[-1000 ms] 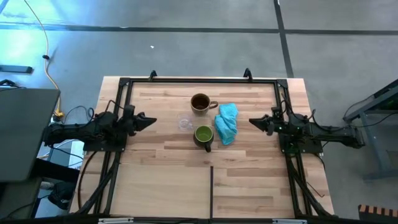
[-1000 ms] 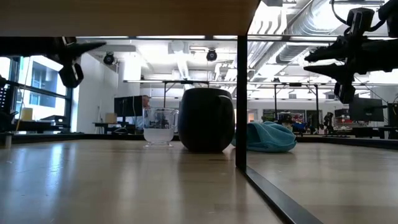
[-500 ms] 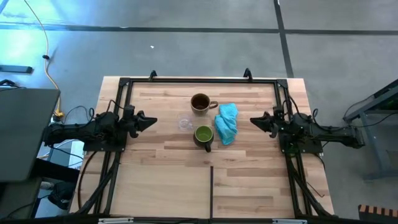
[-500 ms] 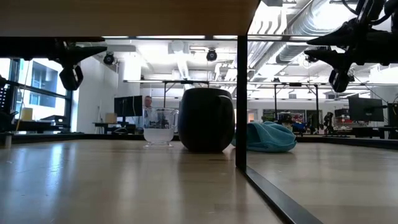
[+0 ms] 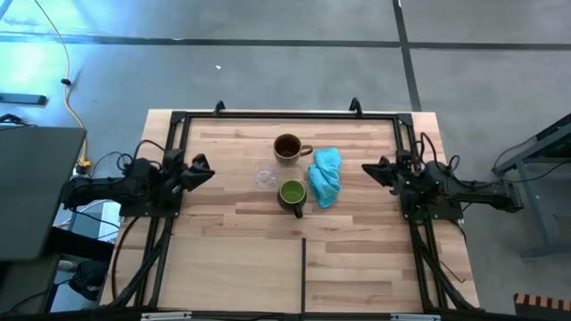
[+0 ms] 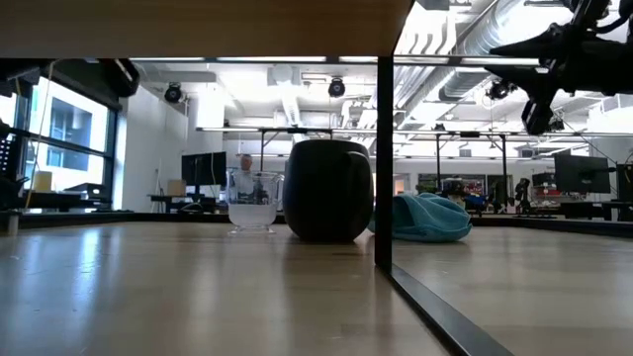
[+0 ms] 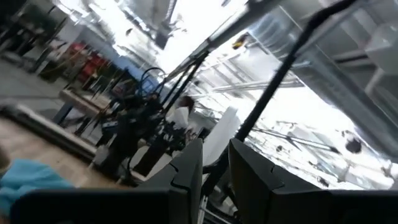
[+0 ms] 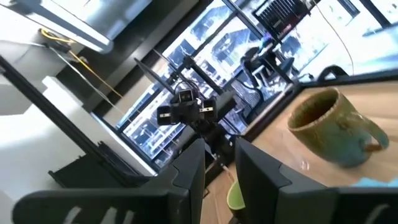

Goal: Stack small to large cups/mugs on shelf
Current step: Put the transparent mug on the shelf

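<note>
Comparing with a second ago, the left gripper (image 5: 207,169) has drawn back toward its own edge of the shelf (image 5: 232,259) and lifted, so the low view now shows only a dark corner of it. The right gripper (image 5: 365,168) has likewise risen and eased back slightly. Each wrist view shows a narrow slot between that gripper's fingers, with nothing held.

All three vessels stand untouched between the two grippers, well apart from either. The clear cup (image 5: 264,175) is the nearest thing ahead of the left fingertips. The green mug (image 5: 292,193) stands just beyond it, and the brown mug (image 5: 287,147) is farther off to one side. The blue cloth (image 5: 326,176) lies nearest the right gripper.

Assessment: no stacking has begun, and both arms appear to be repositioning.
</note>
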`<state>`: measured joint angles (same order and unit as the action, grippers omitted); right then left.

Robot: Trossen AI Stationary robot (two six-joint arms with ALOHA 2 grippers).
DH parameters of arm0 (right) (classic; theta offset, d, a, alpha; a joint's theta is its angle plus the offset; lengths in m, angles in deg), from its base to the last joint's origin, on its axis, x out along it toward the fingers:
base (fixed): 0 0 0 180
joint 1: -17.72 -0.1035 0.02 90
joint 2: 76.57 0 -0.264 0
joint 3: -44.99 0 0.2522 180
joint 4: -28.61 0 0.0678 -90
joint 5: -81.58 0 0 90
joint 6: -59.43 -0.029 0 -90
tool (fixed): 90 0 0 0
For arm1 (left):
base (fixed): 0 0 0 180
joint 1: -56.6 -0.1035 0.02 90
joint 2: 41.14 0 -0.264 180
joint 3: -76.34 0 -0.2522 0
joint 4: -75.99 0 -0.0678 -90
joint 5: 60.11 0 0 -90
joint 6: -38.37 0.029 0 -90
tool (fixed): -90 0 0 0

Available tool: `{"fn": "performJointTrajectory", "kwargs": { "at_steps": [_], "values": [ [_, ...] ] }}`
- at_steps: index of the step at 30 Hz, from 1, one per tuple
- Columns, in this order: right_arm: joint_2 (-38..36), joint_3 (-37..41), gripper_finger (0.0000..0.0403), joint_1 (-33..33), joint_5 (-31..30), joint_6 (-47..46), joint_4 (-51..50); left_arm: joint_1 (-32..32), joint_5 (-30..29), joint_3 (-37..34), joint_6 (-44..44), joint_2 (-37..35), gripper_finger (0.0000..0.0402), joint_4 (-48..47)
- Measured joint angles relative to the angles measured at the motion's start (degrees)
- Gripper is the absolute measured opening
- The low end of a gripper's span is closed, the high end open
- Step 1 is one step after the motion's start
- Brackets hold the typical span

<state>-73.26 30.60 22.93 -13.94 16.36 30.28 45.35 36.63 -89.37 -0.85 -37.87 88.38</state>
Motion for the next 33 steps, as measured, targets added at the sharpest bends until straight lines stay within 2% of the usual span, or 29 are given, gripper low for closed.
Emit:
{"fn": "performJointTrajectory", "kwargs": {
  "at_steps": [6,10,17,19,23,29,33],
  "values": [
    [0.09,0.0,0.0081,0.0,0.02,3.96,1.98,0.0,-0.43,0.02,3.15,0.78,0.0069,-3.97],
    [1.25,0.0,0.0081,0.0,0.05,6.15,7.28,0.0,-2.61,0.02,4.39,4.6,0.0069,-7.97],
    [5.66,0.0,0.0081,0.0,1.46,11.02,15.17,0.0,-3.21,0.02,4.81,13.43,0.0069,-0.6],
    [7.02,0.0,0.0081,-0.01,2.0,10.49,16.12,0.0,-2.91,0.02,3.15,15.01,0.0069,3.38],
    [9.31,0.0,0.0081,-0.01,2.12,4.2,16.12,0.0,-3.97,0.02,6.84,16.49,0.0069,6.58],
    [12.4,-0.02,0.0081,-0.02,2.12,4.42,16.09,0.0,-8.76,0.02,7.88,17.76,0.0069,3.33],
    [14.16,-0.02,0.0081,-0.02,2.11,4.51,16.08,0.0,-9.58,1.59,7.76,19.1,0.0069,-2.12]
  ]
}}
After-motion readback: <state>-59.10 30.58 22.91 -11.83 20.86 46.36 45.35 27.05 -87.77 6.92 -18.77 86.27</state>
